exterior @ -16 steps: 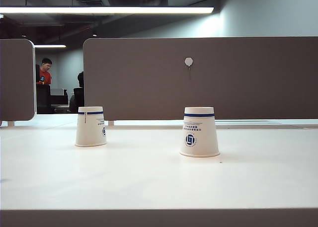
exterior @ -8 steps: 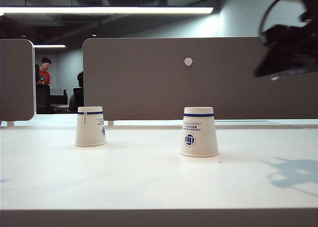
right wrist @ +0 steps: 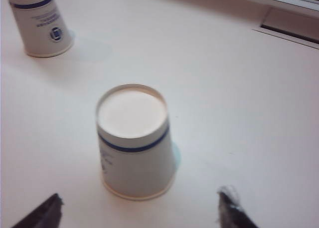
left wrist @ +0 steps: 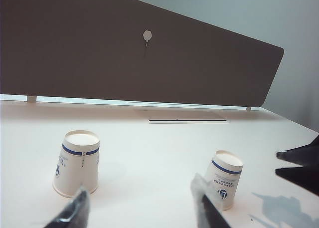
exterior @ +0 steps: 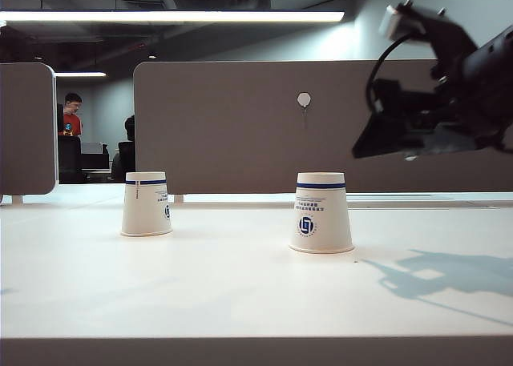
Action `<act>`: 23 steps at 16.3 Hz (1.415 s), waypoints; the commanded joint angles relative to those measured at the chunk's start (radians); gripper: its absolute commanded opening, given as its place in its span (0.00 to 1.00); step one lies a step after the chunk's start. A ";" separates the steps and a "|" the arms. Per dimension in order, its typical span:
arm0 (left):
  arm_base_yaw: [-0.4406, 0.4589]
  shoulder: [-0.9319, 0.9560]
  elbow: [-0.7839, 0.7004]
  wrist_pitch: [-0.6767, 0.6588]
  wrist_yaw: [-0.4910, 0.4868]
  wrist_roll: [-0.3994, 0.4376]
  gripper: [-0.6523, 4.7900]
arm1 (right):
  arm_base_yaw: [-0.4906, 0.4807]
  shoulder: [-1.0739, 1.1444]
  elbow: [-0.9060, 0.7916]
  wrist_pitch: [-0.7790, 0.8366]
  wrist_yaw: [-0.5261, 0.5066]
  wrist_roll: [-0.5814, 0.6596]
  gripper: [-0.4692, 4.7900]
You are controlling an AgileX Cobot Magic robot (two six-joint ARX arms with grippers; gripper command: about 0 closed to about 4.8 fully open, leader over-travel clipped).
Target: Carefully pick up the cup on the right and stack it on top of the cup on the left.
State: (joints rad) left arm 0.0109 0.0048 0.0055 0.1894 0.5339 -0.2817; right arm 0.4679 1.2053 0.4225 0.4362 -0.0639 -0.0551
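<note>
Two white paper cups with blue bands stand upside down on the white table. The cup on the left [exterior: 146,203] [left wrist: 76,163] [right wrist: 42,21] is farther back than the cup on the right [exterior: 321,212] [left wrist: 225,178] [right wrist: 134,140]. My right gripper [exterior: 365,146] [right wrist: 137,213] hangs in the air above and to the right of the right cup, open and empty, with that cup ahead of its spread fingers. My left gripper [left wrist: 139,213] stays back from both cups, open and empty. It does not show in the exterior view.
A grey partition panel [exterior: 321,126] runs along the table's far side, with a cable slot [left wrist: 188,120] in the tabletop before it. Two people [exterior: 72,114] sit far behind on the left. The table's front edge [exterior: 256,338] is close to the camera.
My right arm has come into the exterior view from the upper right and moved left towards the right cup, casting a shadow on the table. Both cups stay where they were.
</note>
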 commanded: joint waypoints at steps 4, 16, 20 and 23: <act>-0.001 0.000 0.002 0.008 0.002 0.005 0.63 | 0.018 0.216 0.159 0.092 -0.047 -0.003 0.91; -0.001 0.000 0.002 0.016 0.002 0.005 0.63 | 0.017 0.403 0.220 0.221 -0.043 -0.002 0.77; -0.001 0.000 0.002 0.022 0.002 0.005 0.63 | 0.018 0.437 0.264 0.176 -0.047 -0.002 0.71; -0.001 0.000 0.002 0.022 0.002 0.005 0.63 | 0.018 0.438 0.264 0.160 -0.047 -0.002 0.47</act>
State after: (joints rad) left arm 0.0109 0.0048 0.0055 0.1986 0.5335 -0.2817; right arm 0.4854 1.6459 0.6819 0.5877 -0.1081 -0.0551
